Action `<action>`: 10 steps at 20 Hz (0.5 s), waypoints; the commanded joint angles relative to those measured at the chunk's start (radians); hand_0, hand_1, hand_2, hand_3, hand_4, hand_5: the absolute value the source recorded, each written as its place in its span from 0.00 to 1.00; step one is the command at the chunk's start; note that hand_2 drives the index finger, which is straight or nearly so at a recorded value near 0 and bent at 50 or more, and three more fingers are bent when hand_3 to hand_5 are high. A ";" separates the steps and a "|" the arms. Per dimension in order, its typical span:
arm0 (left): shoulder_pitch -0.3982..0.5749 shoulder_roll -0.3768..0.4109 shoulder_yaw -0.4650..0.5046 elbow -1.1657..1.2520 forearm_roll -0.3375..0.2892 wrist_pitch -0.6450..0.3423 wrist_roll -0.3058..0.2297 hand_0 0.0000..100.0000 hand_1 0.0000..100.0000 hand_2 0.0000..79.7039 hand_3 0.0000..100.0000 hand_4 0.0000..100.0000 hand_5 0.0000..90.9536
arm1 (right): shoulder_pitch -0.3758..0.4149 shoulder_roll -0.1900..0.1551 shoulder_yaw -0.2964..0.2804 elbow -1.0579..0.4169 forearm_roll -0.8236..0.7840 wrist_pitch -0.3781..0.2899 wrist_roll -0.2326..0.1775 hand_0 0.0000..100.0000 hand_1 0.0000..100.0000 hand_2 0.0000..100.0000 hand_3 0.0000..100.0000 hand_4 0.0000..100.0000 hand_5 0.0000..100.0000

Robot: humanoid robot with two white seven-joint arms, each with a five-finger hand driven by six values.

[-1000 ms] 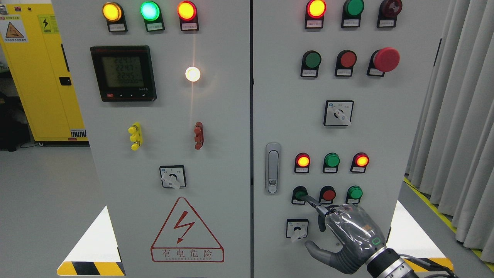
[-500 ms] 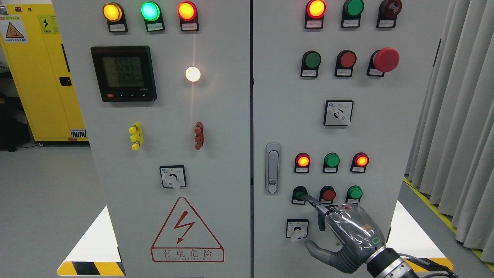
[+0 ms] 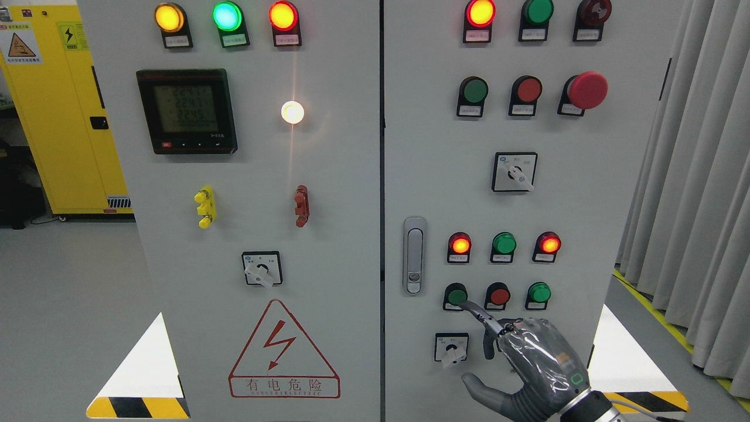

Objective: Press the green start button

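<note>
**Index finger at the lower green button**

The right hand [image 3: 530, 366] is reaching up from the lower right corner, wrapped in a clear film, with its index finger [image 3: 477, 313] stretched out toward the panel. The other fingers are curling downward and the thumb is sticking out to the left, so the hand is pointing and holding nothing. The left hand is not showing anywhere in the head view.

The green start button [image 3: 456, 295] is sitting at the left end of the lowest button row on the right-hand cabinet door [image 3: 586, 193], just right of the door latch [image 3: 414, 255] and directly above a small rotary switch [image 3: 451, 349]. A red button [image 3: 498, 295] and a second green button [image 3: 538, 292] are sitting to its right in the same row.

The fingertip is lying at the lower right edge of the green start button, touching it or very nearly so; whether the button is being pushed in cannot be told from this angle. Judging by that, the approach is looking finished, but whether the press itself is happening or already over, and whether the hand's retreat has begun, is left open.

Readable writing is scarce. The red warning triangle [image 3: 283, 349] on the left door is carrying a lightning bolt and the characters 有电危险 beneath it. The digital meter [image 3: 187, 111] is showing rows of digits that are too blurred to read with confidence. The small tags under the buttons and lamps are too small to read
</note>
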 commanded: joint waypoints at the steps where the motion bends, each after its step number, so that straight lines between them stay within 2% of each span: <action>1: -0.012 0.000 0.000 -0.028 0.000 0.000 0.000 0.12 0.56 0.00 0.00 0.00 0.00 | 0.061 0.000 -0.006 -0.057 -0.109 0.001 -0.029 0.41 0.56 0.00 0.69 0.67 0.55; 2: -0.012 0.000 0.000 -0.028 -0.001 0.000 0.000 0.12 0.56 0.00 0.00 0.00 0.00 | 0.075 0.000 -0.006 -0.057 -0.149 0.001 -0.040 0.41 0.56 0.00 0.61 0.61 0.49; 3: -0.012 0.000 0.000 -0.028 0.000 0.000 0.000 0.12 0.56 0.00 0.00 0.00 0.00 | 0.089 -0.001 -0.006 -0.057 -0.210 -0.002 -0.040 0.41 0.56 0.00 0.60 0.60 0.48; 5: -0.012 0.000 0.000 -0.028 0.000 0.000 0.000 0.12 0.56 0.00 0.00 0.00 0.00 | 0.130 -0.006 -0.001 -0.066 -0.344 -0.002 -0.038 0.41 0.56 0.00 0.42 0.44 0.35; 7: -0.012 0.000 0.000 -0.028 0.000 0.000 0.000 0.12 0.56 0.00 0.00 0.00 0.00 | 0.156 -0.008 0.000 -0.069 -0.462 -0.001 -0.029 0.41 0.56 0.00 0.35 0.38 0.30; 8: -0.012 0.000 0.000 -0.028 -0.001 0.000 0.000 0.12 0.56 0.00 0.00 0.00 0.00 | 0.158 -0.008 0.006 -0.069 -0.526 -0.001 -0.021 0.42 0.55 0.00 0.21 0.25 0.20; 10: -0.012 0.000 0.000 -0.028 -0.001 0.000 0.000 0.12 0.56 0.00 0.00 0.00 0.00 | 0.158 -0.009 0.011 -0.069 -0.648 0.002 0.029 0.43 0.55 0.00 0.15 0.19 0.14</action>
